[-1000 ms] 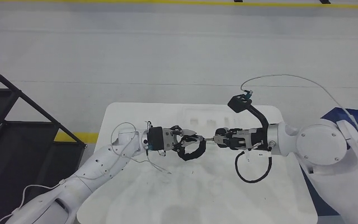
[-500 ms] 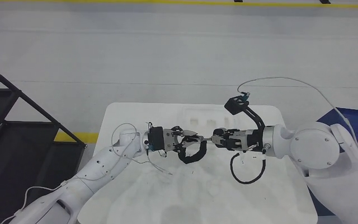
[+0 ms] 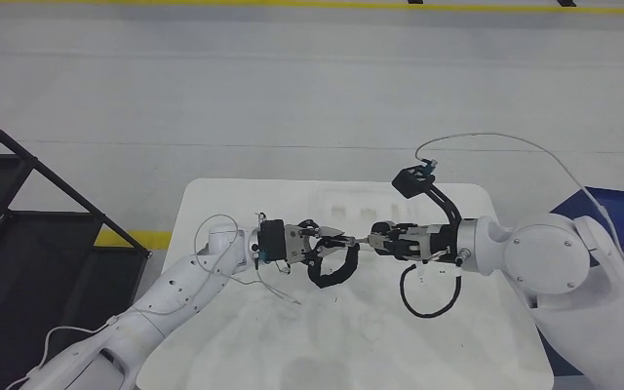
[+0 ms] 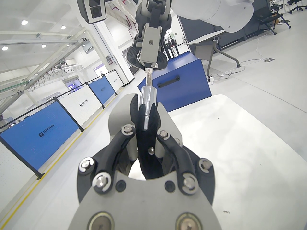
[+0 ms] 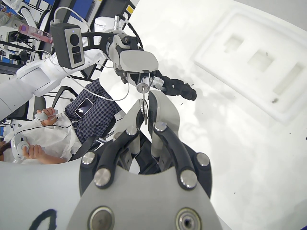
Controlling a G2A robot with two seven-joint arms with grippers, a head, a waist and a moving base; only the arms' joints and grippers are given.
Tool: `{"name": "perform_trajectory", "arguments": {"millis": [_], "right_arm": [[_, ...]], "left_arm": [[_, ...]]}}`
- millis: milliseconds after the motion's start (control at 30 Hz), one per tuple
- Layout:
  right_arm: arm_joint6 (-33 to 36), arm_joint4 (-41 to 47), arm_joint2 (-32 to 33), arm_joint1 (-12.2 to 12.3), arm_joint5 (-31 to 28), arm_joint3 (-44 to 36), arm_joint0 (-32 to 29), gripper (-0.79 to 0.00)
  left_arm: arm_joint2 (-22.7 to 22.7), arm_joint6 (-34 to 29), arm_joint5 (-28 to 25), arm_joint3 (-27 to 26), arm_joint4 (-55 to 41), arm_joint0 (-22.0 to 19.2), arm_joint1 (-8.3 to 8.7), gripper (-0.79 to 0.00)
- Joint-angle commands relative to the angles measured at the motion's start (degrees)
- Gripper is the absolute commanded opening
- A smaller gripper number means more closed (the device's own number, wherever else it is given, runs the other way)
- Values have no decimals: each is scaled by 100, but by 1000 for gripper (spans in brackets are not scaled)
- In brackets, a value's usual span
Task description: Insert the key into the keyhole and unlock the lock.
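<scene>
The lock, a black cable loop (image 3: 332, 269) with a silver cylinder (image 4: 146, 101), is held above the table with my left gripper (image 4: 146, 107) shut on the cylinder. The key (image 4: 149, 77) runs straight from my right gripper (image 4: 149, 63) into the cylinder's end. In the right wrist view my right gripper (image 5: 146, 100) is shut on the key's bow (image 5: 144, 111), and the blade enters the round keyhole face (image 5: 141, 87). The black cable (image 5: 178, 88) trails to one side. In the top view the two grippers (image 3: 336, 243) (image 3: 373, 240) meet tip to tip over the table's middle.
A white foam tray (image 3: 366, 210) with shallow rectangular pockets lies on the white table (image 3: 341, 331) just behind the grippers. A black rack (image 3: 49, 244) stands off the table's left side, and a blue cabinet (image 3: 604, 210) at its right.
My right gripper has shifted a little to the left toward the lock, closing the gap, and the key sits deeper at the cylinder. The left arm has hardly moved.
</scene>
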Motion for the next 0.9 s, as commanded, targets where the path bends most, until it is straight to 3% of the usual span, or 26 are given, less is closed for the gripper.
{"name": "perform_trajectory", "arguments": {"millis": [0, 867], "right_arm": [[-23, 27, -15, -4, 13, 12, 2, -785], [-173, 213, -338, -73, 355, 259, 215, -785]], "left_arm": [[-16, 13, -6, 0, 3, 9, -7, -785], [-277, 26, 22, -191, 204, 186, -52, -785]]}}
